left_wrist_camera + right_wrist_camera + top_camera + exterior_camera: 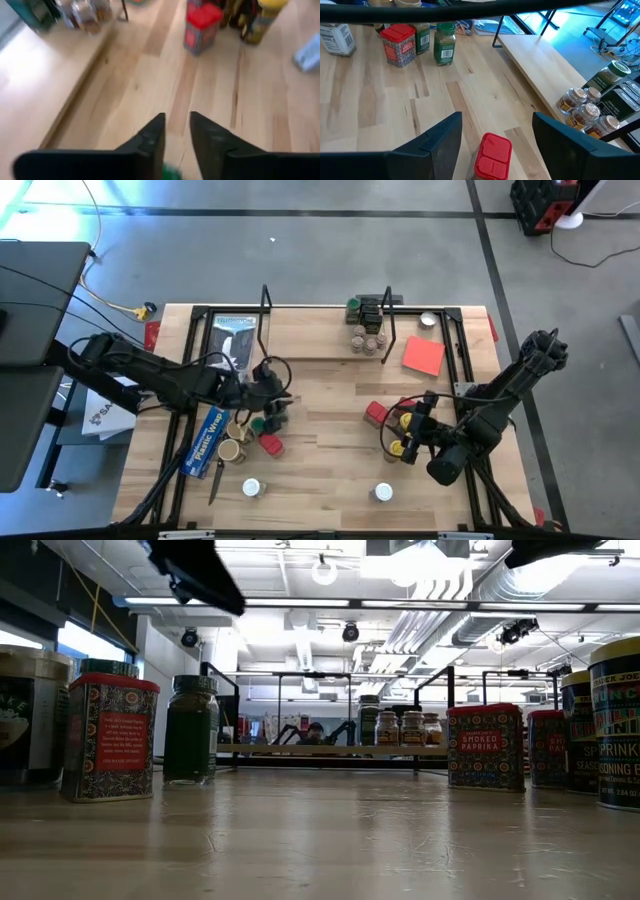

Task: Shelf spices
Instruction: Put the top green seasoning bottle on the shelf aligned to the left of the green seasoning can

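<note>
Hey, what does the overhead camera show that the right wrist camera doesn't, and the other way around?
Only the high view shows both arms, the flat red square sheet, and two white-lidded jars at the table's near edge.

Only the right wrist view shows the right gripper open, a red boxy tin between its fingers.

Both show the shelf holding a cluster of jars.

Shelf point(320, 340) at the table's point(330, 470) rear, jars point(366, 330) on it, tins point(376, 413) in front
</note>
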`<action>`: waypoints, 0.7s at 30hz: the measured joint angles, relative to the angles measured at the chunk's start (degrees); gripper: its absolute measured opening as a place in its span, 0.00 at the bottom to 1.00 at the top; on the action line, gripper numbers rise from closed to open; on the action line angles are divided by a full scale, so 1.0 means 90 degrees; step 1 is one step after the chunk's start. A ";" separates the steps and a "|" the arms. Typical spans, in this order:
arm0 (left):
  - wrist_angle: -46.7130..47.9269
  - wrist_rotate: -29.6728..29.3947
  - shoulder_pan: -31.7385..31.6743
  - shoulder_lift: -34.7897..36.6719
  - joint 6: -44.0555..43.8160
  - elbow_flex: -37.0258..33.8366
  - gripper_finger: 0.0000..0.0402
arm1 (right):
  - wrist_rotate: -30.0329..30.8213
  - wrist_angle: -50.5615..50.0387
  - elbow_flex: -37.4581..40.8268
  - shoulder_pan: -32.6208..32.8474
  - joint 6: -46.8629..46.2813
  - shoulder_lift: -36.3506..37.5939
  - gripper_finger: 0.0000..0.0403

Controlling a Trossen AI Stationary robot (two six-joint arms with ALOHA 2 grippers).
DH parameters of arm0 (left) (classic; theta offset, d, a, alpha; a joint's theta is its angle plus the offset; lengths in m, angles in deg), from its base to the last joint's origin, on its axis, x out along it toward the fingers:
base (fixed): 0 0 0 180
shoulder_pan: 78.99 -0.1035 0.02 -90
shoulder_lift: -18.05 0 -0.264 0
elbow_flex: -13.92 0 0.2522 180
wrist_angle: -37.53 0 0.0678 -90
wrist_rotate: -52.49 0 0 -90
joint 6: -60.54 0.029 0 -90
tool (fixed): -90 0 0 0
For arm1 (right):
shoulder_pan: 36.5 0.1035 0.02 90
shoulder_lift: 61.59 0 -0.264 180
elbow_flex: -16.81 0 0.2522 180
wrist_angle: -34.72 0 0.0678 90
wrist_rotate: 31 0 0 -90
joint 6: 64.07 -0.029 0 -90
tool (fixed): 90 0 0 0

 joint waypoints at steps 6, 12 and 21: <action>0.1221 0.0250 -0.0049 -0.0002 -0.0057 0.0005 0.47 | 0.0000 -0.0001 0.0000 0.0000 0.0005 0.0000 0.59; 0.2163 0.0679 -0.0054 -0.0003 0.0936 0.0005 0.61 | 0.0002 -0.0001 0.0000 0.0000 0.0002 0.0000 0.59; 0.2086 0.1260 -0.0344 -0.0374 0.2360 0.0005 0.61 | 0.0005 0.0057 0.0000 -0.0002 -0.0019 0.0000 0.59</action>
